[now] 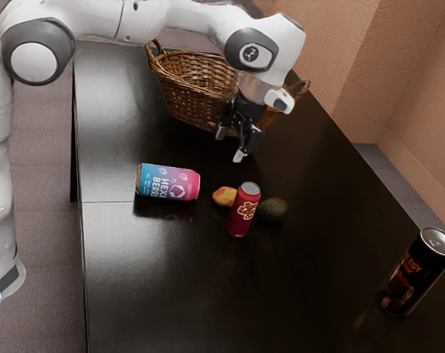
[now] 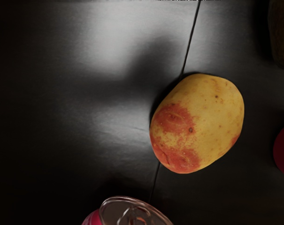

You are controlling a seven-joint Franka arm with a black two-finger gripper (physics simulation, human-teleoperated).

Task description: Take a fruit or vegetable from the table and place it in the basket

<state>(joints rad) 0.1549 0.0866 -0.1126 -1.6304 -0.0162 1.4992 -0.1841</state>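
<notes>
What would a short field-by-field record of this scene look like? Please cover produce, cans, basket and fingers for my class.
produce: yellow-red piece, dark avocado-like one
red can: upright, beside both produce
pink-blue can: on its side
black can: upright, toward the exterior view's right
basket: wicker, on the table
fingers: apart, holding nothing, above the table
task status: both produce on the table, neither in the basket

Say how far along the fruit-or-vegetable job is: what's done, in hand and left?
Little looks done: the open hand hovers above the table, holding nothing. The yellow-red piece and dark green one lie there. Grasping one and placing it in the basket remain.
</notes>
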